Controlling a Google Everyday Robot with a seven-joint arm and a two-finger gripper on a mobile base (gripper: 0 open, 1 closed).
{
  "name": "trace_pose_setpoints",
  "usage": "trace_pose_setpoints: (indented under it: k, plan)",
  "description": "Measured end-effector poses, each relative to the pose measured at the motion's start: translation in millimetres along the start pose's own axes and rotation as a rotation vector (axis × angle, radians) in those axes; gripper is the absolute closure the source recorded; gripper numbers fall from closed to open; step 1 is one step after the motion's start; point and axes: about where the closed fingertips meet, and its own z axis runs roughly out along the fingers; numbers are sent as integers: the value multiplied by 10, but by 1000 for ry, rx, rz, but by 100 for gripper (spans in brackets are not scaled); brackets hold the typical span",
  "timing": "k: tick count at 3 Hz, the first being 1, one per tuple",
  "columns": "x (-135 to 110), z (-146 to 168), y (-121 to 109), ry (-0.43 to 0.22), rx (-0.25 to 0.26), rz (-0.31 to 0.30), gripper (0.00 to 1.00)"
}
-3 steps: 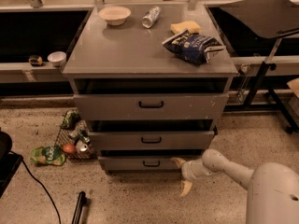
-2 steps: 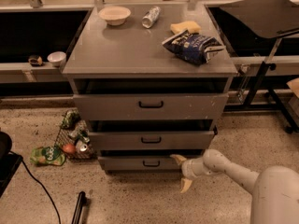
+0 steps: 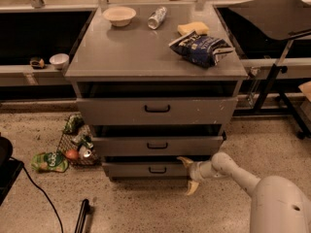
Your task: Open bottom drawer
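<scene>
The bottom drawer [image 3: 146,169] is the slimmest grey front at the foot of the cabinet, with a small black loop handle [image 3: 157,169] at its centre. It stands pulled out a little, like the two fronts above it. My gripper [image 3: 188,174] is at the drawer's right end, to the right of the handle, fingers spread wide apart: one fingertip [image 3: 183,160] points up at the drawer's top edge, the other [image 3: 189,189] points down at the floor. It holds nothing.
The cabinet top [image 3: 126,52] carries a bowl [image 3: 119,15], a can [image 3: 157,17], a sponge [image 3: 193,28] and a chip bag [image 3: 202,47]. A wire basket with litter [image 3: 77,142] and a green bag [image 3: 48,162] lie on the floor at left. A black cable [image 3: 43,203] runs front left.
My gripper and arm have barely shifted, staying at the bottom drawer's right end. The drawer fronts look unchanged.
</scene>
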Motion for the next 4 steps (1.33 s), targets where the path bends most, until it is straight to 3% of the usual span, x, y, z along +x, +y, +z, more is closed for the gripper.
trace_pose_setpoints:
  k: [2,3,4]
  plan:
    - [392,257,-122,37,-20,98,0]
    - [475,348,-119,60,-34,134,0]
    - [452,378,-42,71,-48,153,19]
